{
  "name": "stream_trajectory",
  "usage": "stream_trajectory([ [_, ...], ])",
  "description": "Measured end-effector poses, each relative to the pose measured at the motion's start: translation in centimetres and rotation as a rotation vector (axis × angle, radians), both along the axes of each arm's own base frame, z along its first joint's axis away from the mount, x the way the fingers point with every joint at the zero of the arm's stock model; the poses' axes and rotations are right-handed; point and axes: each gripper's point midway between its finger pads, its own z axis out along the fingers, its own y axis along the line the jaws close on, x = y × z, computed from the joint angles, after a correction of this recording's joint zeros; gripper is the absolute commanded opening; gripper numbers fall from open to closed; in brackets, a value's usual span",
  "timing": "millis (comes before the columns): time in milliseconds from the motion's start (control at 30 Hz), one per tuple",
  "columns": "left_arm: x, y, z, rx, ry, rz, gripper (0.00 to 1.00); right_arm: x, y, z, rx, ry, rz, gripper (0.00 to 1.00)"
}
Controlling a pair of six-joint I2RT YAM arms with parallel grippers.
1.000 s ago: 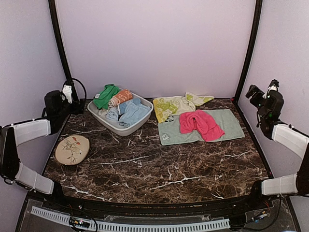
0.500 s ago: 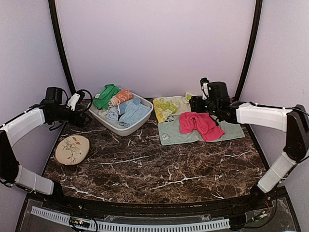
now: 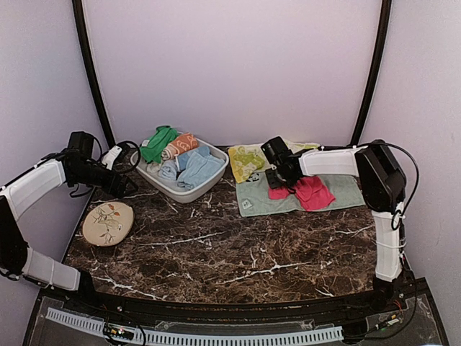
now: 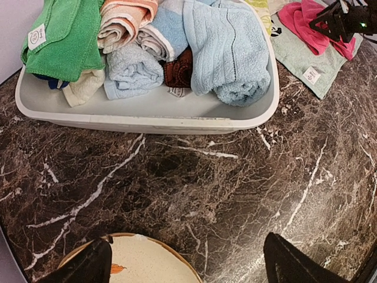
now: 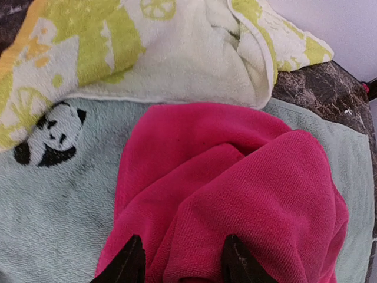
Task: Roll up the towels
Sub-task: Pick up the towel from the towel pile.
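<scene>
While the left arm just hangs out on the left side, the right one is over where the towels are. Its right gripper (image 5: pixel 179 268) is pressed down onto the left end of the hot-pink towel (image 5: pixel 235 188), fingers partway apart with a fold of pink cloth bunched between them. Honestly can't tell if it's really pinching the cloth or only straddling it.

That pink one lies crumpled on top of the pale mint towel (image 5: pixel 53 218), which is spread flat at the far right of the marble table (image 3: pixel 238 252), panda patch (image 5: pixel 50 141) showing near its far-left corner. Just behind sits the yellow-lime patterned towel (image 5: pixel 118 53), its edge lapping over the mint one.

Over on the left, the left gripper (image 4: pixel 188 268) hovers spread wide with nothing in it, above the marble between the white basin (image 4: pixel 147 118) and the oval plate (image 4: pixel 141 259). The basin is stuffed with cloths (image 4: pixel 65 35) in green, peach and blue.
</scene>
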Motion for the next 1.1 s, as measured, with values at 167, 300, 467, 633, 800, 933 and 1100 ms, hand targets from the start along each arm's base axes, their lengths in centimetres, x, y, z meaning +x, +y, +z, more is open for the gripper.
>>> stream_trajectory([
  [167, -0.1, -0.1, 0.3, 0.002, -0.011, -0.012, 0.90, -0.6, -1.5, -1.5, -0.057, 0.059, -0.023, 0.00],
  [300, -0.1, -0.1, 0.4, 0.003, -0.018, -0.017, 0.90, -0.3, -2.0, -0.6, -0.053, 0.052, -0.034, 0.00],
  [467, -0.2, -0.2, 0.7, 0.000, -0.025, -0.019, 0.89, -0.2, -2.3, 3.4, -0.027, -0.005, -0.032, 0.00],
  [633, -0.3, -0.3, 0.9, -0.004, -0.031, -0.022, 0.89, -0.3, -1.7, 11.0, 0.055, -0.125, -0.008, 0.00],
  [800, -0.5, -0.6, 1.6, -0.020, -0.049, -0.036, 0.90, -2.2, 1.1, 20.3, 0.199, -0.258, 0.082, 0.00],
  [933, -0.7, -1.2, 2.2, -0.048, -0.059, -0.061, 0.91, -6.2, 4.5, 27.7, 0.341, -0.353, 0.215, 0.00],
  [1100, -1.5, -2.0, 3.0, -0.087, -0.065, -0.103, 0.92, -11.8, 8.6, 33.8, 0.491, -0.410, 0.387, 0.00],
])
